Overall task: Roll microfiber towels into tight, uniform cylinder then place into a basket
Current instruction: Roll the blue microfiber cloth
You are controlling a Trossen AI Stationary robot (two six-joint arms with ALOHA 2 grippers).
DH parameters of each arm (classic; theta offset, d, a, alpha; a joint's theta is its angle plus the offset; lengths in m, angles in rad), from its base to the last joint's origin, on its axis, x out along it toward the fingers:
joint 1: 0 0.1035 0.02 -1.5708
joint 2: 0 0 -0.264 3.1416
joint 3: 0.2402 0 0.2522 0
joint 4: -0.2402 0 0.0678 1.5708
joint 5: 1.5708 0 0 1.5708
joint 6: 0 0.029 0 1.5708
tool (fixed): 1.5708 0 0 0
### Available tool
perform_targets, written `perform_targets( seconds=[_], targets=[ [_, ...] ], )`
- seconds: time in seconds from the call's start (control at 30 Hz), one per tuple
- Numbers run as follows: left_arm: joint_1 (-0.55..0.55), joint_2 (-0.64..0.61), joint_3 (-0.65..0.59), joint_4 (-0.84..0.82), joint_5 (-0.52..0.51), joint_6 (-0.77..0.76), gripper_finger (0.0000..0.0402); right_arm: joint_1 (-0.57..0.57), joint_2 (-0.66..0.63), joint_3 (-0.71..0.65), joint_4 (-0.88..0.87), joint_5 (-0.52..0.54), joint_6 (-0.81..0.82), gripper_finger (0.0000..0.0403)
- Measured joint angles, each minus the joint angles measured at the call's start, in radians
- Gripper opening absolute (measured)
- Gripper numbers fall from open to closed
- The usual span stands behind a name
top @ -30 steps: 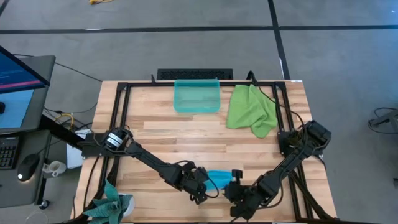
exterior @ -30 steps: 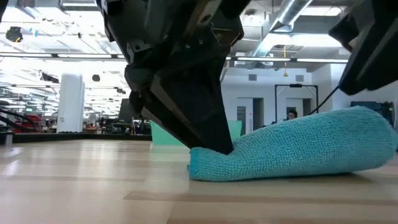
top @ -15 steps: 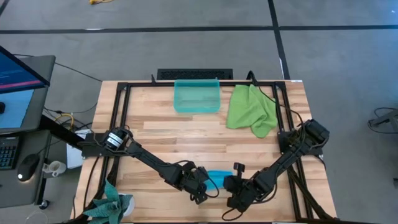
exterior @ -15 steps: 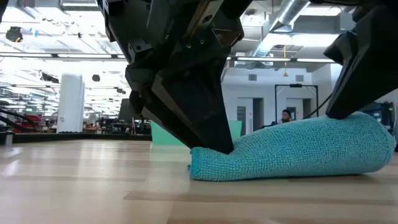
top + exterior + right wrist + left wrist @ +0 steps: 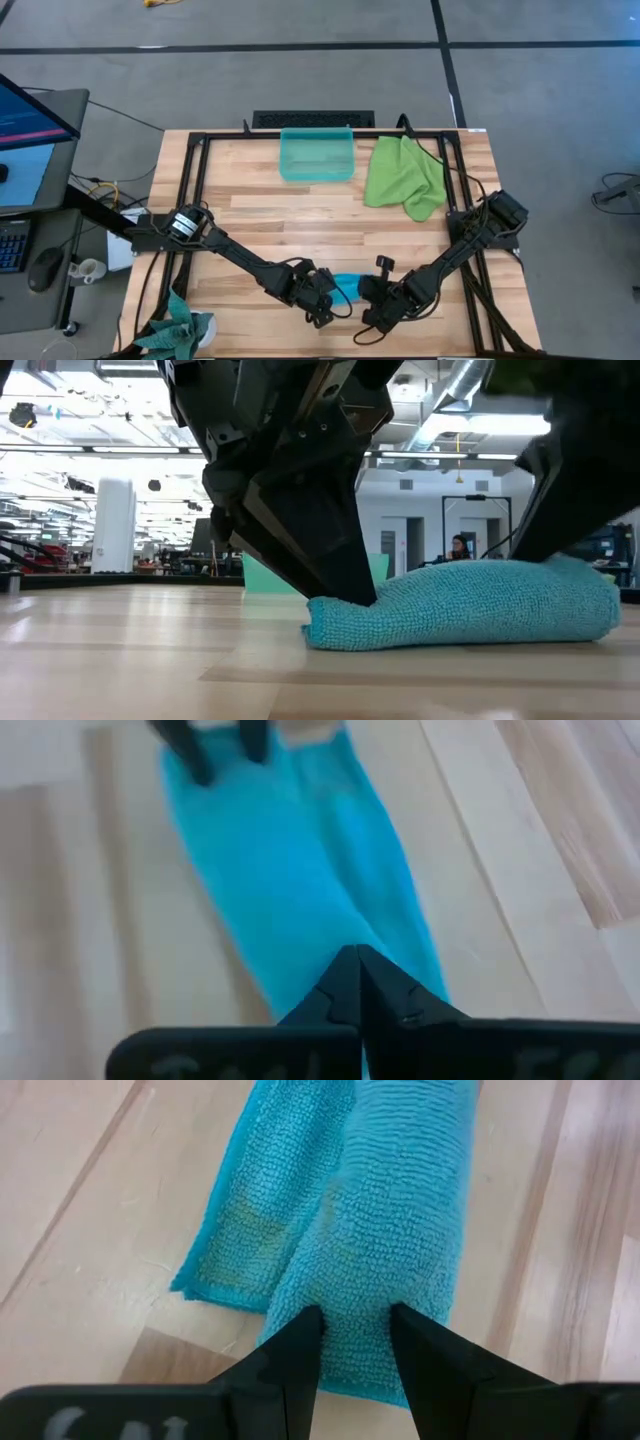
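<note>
The sky-blue towel (image 5: 348, 285) lies as a loose roll on the table near its near edge, with a flat flap beside it (image 5: 250, 1210). My left gripper (image 5: 335, 297) is part open on the roll's left end. My right gripper (image 5: 368, 292), fingers shut, is on the roll's right end. The lime green towel (image 5: 405, 178) lies crumpled at the far right, beside the teal basket (image 5: 316, 155) at the far middle. My left gripper rests on the roll's left end (image 5: 355, 1295) with its two parted fingers, which slant down from the table's left and lie along the roll. The roll lies on the table. My right gripper's shut fingers (image 5: 357, 965) rest on the top of the roll's right end (image 5: 560, 565), coming down from the right. I cannot tell whether they hold any cloth.
A black frame rail (image 5: 190, 190) runs round the tabletop. A darker teal-green cloth (image 5: 178, 325) hangs at the near left corner. Bare wood lies between the roll and the basket.
My right gripper has gone toward the table's far side and down onto the roll's right end. That end, which stood high and rounded, now sits lower and flatter. My left gripper and the roll's left end have stayed put.
</note>
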Motion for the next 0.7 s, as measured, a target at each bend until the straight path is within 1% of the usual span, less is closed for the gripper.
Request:
perform_targets(
  seconds=[0.17,0.33,0.5,0.7],
  targets=[
    [0.000,0.000,0.000,0.000,-0.002,0.003,0.0121,-0.013,0.000,-0.037,0.008,0.002,0.047,0.0010],
    [0.000,0.000,0.001,0.000,-0.003,0.007,0.0121,-0.031,0.000,-0.077,0.080,-0.003,0.047,0.0007],
    [0.000,0.000,0.001,0.000,-0.021,0.035,0.0121,-0.033,0.000,-0.114,0.135,-0.014,0.050,0.0011],
    [-0.002,0.000,0.001,0.005,-0.037,0.076,0.0121,-0.033,-0.002,-0.144,0.144,-0.014,0.099,0.0007]
  ],
)
